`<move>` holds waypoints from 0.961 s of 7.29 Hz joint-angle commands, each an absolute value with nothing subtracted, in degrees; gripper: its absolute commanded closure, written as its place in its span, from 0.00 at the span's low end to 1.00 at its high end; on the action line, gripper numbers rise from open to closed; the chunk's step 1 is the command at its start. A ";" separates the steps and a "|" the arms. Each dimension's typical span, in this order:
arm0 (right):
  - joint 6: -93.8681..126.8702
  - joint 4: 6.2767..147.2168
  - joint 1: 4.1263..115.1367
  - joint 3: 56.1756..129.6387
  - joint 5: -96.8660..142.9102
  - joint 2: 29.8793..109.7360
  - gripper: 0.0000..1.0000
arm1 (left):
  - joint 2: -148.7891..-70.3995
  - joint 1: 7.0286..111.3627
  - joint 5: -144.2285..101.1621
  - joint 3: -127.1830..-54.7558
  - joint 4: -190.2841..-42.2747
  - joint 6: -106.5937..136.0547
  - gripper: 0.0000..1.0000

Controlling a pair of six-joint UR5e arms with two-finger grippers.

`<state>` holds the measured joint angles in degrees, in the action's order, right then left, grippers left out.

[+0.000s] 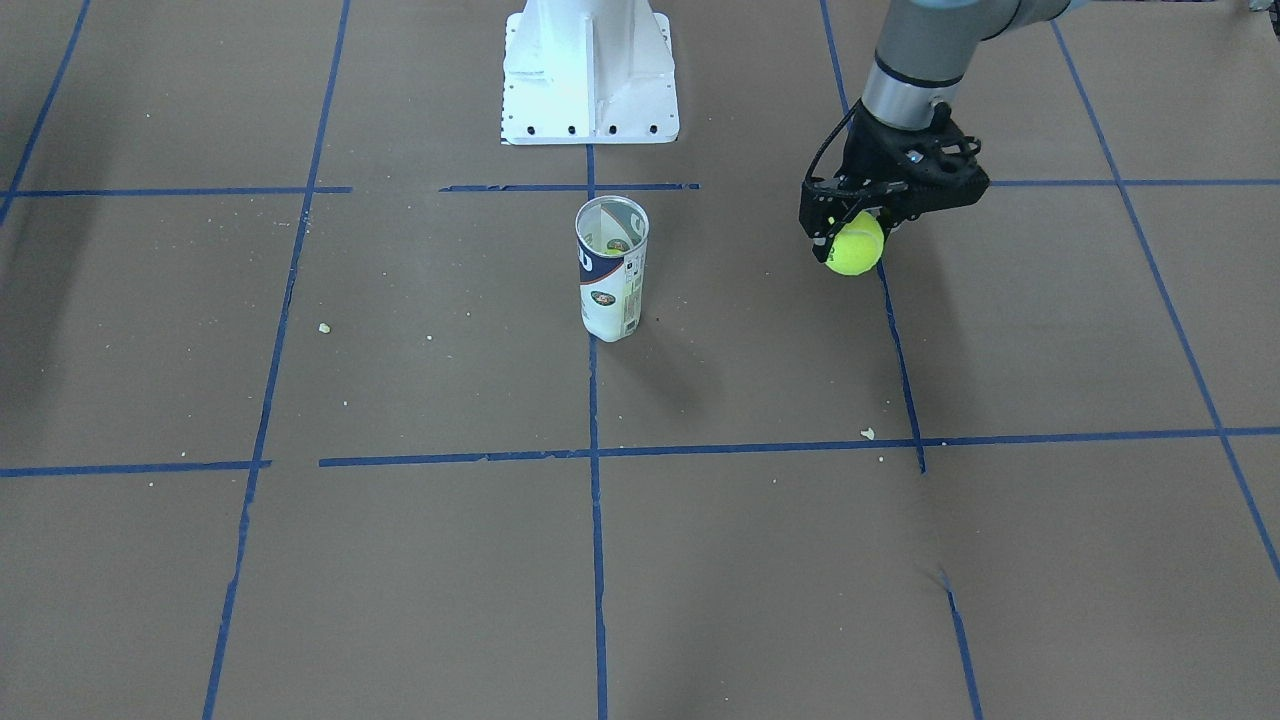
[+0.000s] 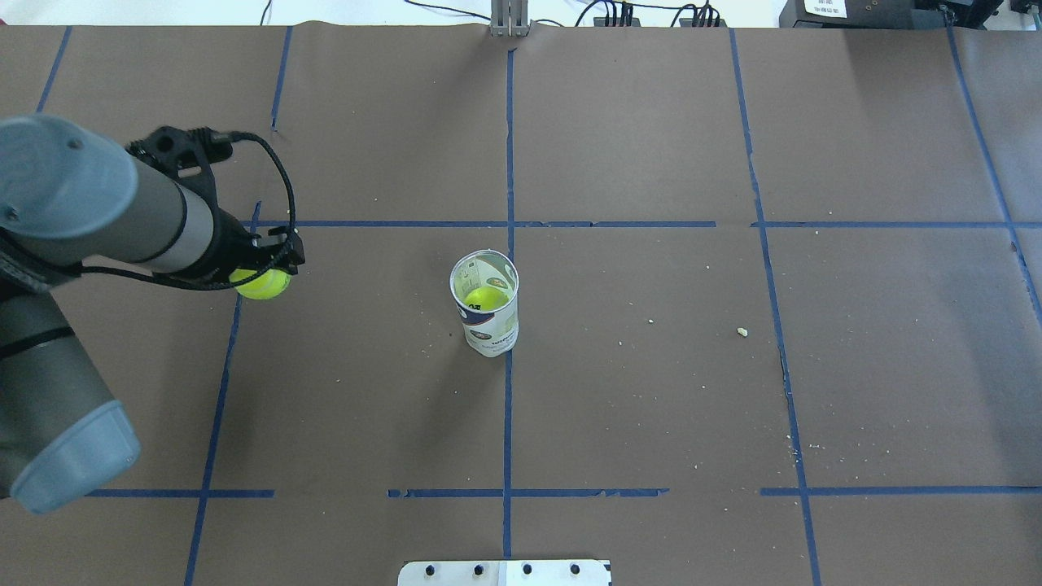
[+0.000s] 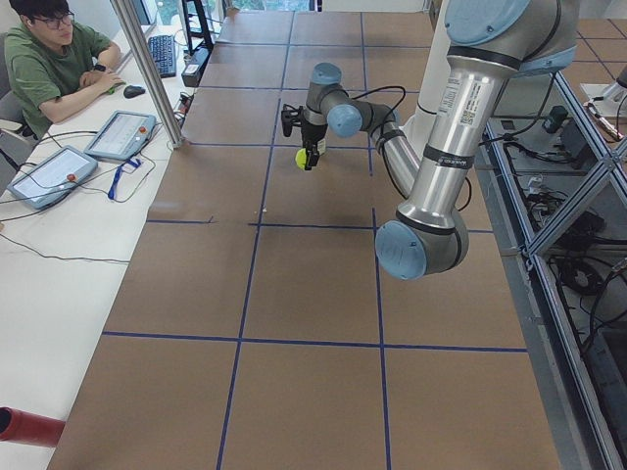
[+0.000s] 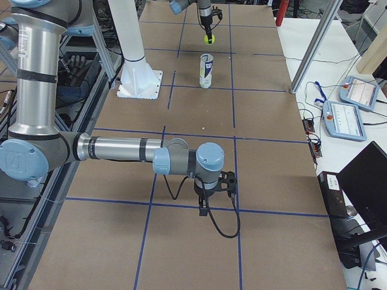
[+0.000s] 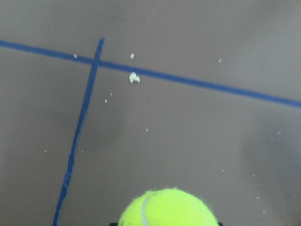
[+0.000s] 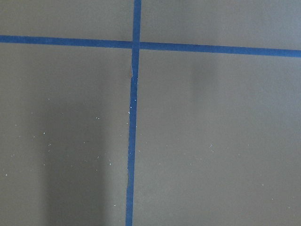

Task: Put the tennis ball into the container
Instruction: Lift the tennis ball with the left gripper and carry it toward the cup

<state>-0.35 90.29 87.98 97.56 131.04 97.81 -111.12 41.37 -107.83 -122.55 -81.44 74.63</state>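
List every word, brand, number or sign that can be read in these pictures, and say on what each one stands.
"W", perhaps a logo, not certain: on the container, seen from the right side.
"D", or part of a bigger navy letter: on the same label, front view.
Small print and round logo on the container: too blurred to read.
Sticker on the left arm: too small to read.
Tennis ball in the container: part of some dark lettering shows.

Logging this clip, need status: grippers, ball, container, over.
Left gripper shut on tennis ball, aloft. Right gripper far aside, state unclear. Container upright, open, second ball inside. Nothing between.
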 commanded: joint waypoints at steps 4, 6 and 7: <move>-0.35 90.26 87.98 97.56 131.04 97.82 0.00 | -128.46 41.15 -113.03 -123.07 -63.81 79.78 0.82; -0.35 90.26 87.98 97.56 131.04 97.82 0.00 | -134.89 38.95 -112.94 -117.00 -63.72 83.39 0.81; -0.35 90.26 87.98 97.56 131.04 97.74 0.00 | -137.78 38.76 -113.03 -114.11 -63.63 84.10 0.81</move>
